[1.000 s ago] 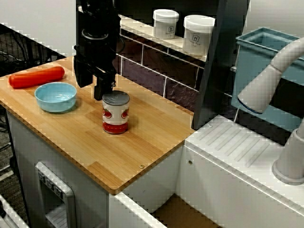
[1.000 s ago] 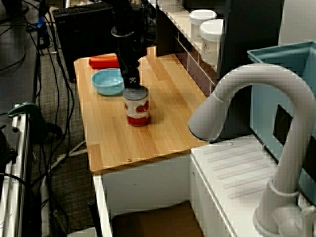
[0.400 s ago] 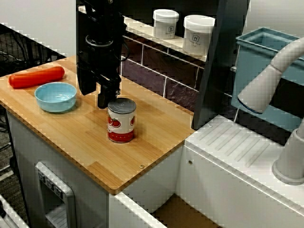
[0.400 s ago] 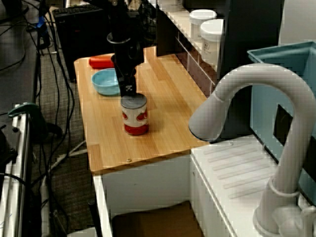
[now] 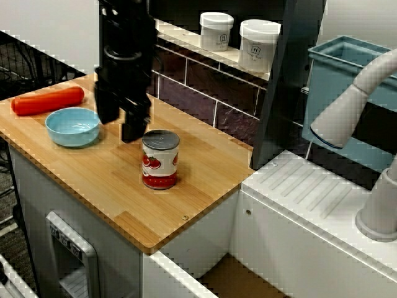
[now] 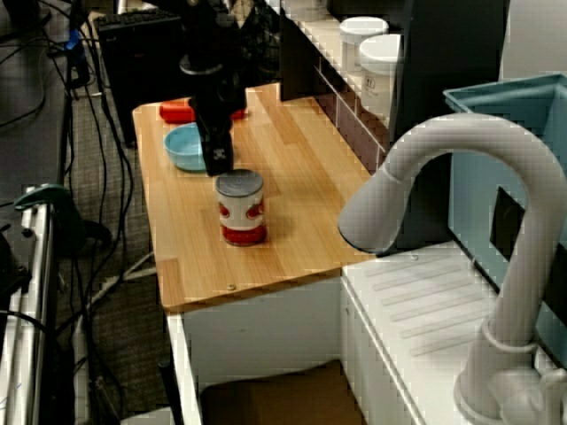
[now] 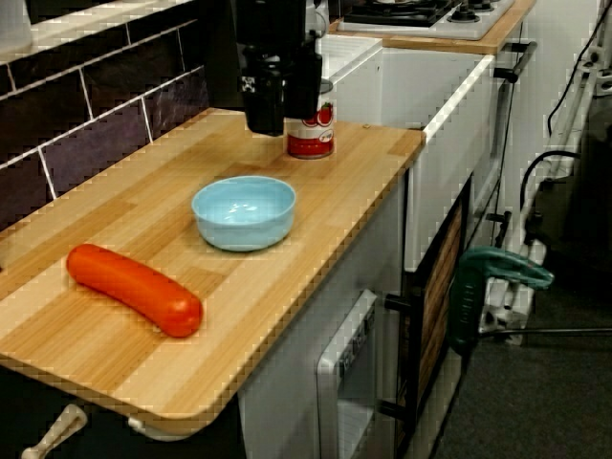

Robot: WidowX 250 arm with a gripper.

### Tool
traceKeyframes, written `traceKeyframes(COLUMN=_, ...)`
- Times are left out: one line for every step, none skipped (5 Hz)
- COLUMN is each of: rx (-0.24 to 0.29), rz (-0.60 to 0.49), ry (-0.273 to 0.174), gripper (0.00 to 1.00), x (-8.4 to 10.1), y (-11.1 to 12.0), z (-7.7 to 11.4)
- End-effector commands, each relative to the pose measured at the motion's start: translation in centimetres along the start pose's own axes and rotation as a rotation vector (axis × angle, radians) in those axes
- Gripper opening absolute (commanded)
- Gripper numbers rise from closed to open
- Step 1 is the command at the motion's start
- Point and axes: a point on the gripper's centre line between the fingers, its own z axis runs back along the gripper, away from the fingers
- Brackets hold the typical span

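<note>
A red and white tin can (image 5: 160,159) stands upright on the wooden counter (image 5: 93,180). My black gripper (image 5: 122,124) hangs just left of it and a little above the wood, open, with nothing between its fingers. In the view from the sink end the gripper (image 6: 215,159) sits behind the can (image 6: 242,208), apart from it. From the counter's far end, the gripper (image 7: 285,113) partly hides the can (image 7: 313,129). A light blue bowl (image 5: 72,126) lies left of the gripper, and a red sausage (image 5: 48,100) lies beyond the bowl.
Two white lidded jars (image 5: 259,45) stand on a ledge above the dark tiled back wall. A white sink drainer (image 5: 322,198) with a large tap (image 5: 353,99) and a blue-grey bin (image 5: 347,68) adjoins the counter's right end. The counter's front edge (image 5: 149,248) drops off near the can.
The can has been shifted to the right and toward the front edge. The gripper followed it, then drew back to the left, leaving a gap to the can.
</note>
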Motion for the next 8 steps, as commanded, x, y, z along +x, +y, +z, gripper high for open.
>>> traceKeyframes(rx=0.017, rz=-0.031, ry=-0.083, gripper=1.00, x=-2.4, y=0.9, z=2.3)
traceKeyframes(rx=0.021, rz=-0.053, ry=-0.093, gripper=1.00, x=-3.8, y=0.0, z=2.4)
traceKeyframes(rx=0.030, rz=-0.085, ry=-0.108, gripper=1.00, x=-5.1, y=-1.6, z=2.3)
traceKeyframes(rx=0.039, rz=-0.105, ry=-0.135, gripper=1.00, x=-6.2, y=-4.0, z=1.8)
traceKeyframes(rx=0.046, rz=-0.114, ry=-0.144, gripper=1.00, x=-6.4, y=-5.6, z=1.3)
traceKeyframes(rx=0.040, rz=-0.097, ry=-0.142, gripper=1.00, x=-5.7, y=-6.1, z=0.9)
traceKeyframes(rx=0.034, rz=-0.071, ry=-0.140, gripper=1.00, x=-4.6, y=-6.0, z=0.4)
traceKeyframes(rx=0.035, rz=-0.057, ry=-0.136, gripper=1.00, x=-3.6, y=-6.0, z=-0.1)
